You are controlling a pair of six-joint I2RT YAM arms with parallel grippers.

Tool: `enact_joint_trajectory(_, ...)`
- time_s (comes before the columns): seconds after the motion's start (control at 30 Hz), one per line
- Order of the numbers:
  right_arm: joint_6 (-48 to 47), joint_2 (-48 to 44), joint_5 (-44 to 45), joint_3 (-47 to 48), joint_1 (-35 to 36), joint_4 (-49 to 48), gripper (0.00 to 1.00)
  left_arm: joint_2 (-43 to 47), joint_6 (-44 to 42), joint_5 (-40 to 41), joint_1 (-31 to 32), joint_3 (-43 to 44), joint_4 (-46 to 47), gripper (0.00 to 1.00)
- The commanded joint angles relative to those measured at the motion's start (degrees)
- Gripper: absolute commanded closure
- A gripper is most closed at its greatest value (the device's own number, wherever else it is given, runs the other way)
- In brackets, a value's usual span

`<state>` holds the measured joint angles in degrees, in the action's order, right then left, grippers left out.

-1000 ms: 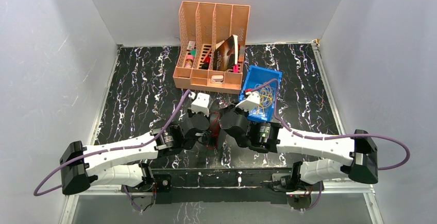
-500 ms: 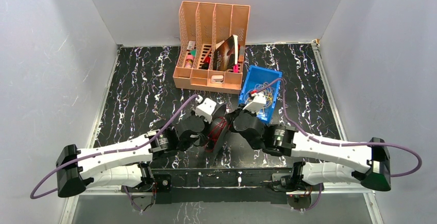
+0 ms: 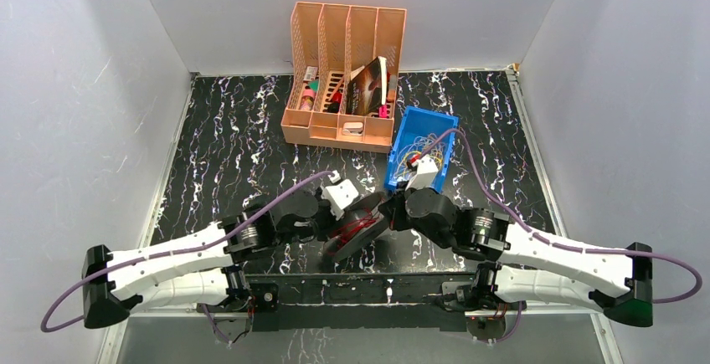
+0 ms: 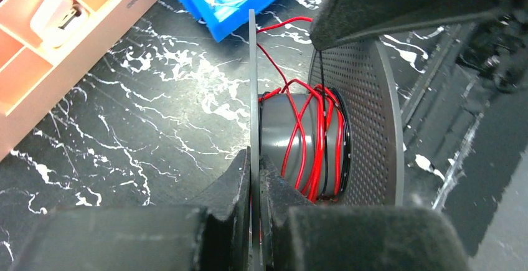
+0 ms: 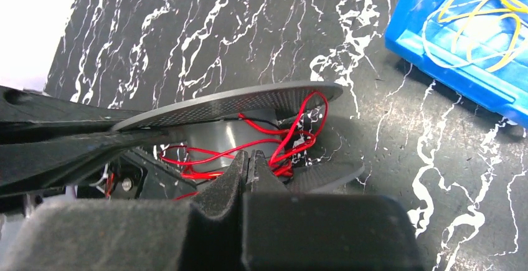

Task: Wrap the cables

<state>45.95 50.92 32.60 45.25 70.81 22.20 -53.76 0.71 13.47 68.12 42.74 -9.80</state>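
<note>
A dark grey spool (image 3: 356, 228) hangs tilted between my two grippers, near the table's front edge. Red and black cables (image 4: 314, 140) are wound loosely on its core. My left gripper (image 4: 254, 162) is shut on the rim of one thin spool disc (image 4: 253, 65). My right gripper (image 5: 250, 157) is shut at the red cable loops (image 5: 283, 140) under the perforated disc (image 5: 236, 106). A thin black strand and a red strand run from its finger (image 4: 405, 3) down to the core. More yellow and white cables (image 5: 479, 15) lie in the blue bin (image 3: 435, 125).
An orange desk organizer (image 3: 343, 71) with small items stands at the back centre, just left of the blue bin. Its corner shows in the left wrist view (image 4: 62, 34). White walls close in the black marbled table (image 3: 226, 146) on three sides.
Both grippers and the spool have moved nearer the front edge and slightly right. The spool now lies more tilted, and the right arm has swung out to the right.
</note>
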Motion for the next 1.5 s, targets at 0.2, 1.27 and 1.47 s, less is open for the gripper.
enact_joint_trajectory(0.2,-5.05,-6.56,-5.62,-6.56,-3.95,0.27,1.0,10.57,-10.17,-11.09,0.53,-2.87,-6.6,1.0)
enact_joint_trajectory(1.27,-8.21,4.38,-33.97,-12.49,-18.16,-14.52,0.8,11.32,-16.91,-6.18,0.53,-1.21,-3.56,1.0)
enact_joint_trajectory(1.47,-7.72,1.74,-33.36,-11.84,-18.32,-13.32,0.78,9.87,-18.36,0.58,0.52,-0.3,-4.79,1.0)
